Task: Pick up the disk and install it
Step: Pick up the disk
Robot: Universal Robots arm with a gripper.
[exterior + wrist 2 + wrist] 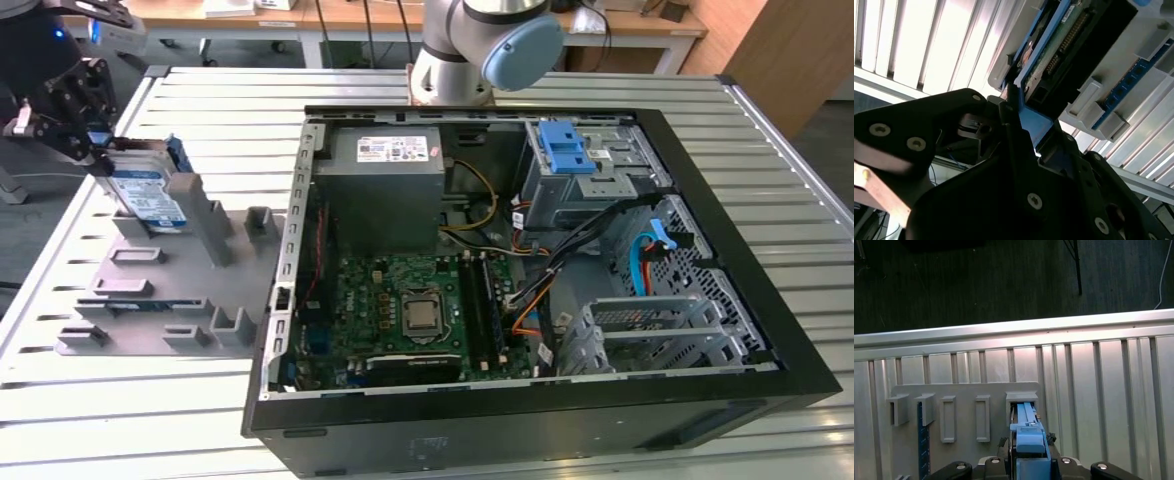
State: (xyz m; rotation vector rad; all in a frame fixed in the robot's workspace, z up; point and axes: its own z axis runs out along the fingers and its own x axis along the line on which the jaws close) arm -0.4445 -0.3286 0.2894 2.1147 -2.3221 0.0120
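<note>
My fingers [1013, 120] are clamped on the blue-framed edge of the disk [144, 195]. The disk stands on edge in an end slot of the grey rack [174, 290], on the bench [160, 420] at the exterior view's left. Can't tell whether it's fully seated or slightly raised. The open computer case [534, 250] sits just beside the rack, toward the exterior view's right.
</note>
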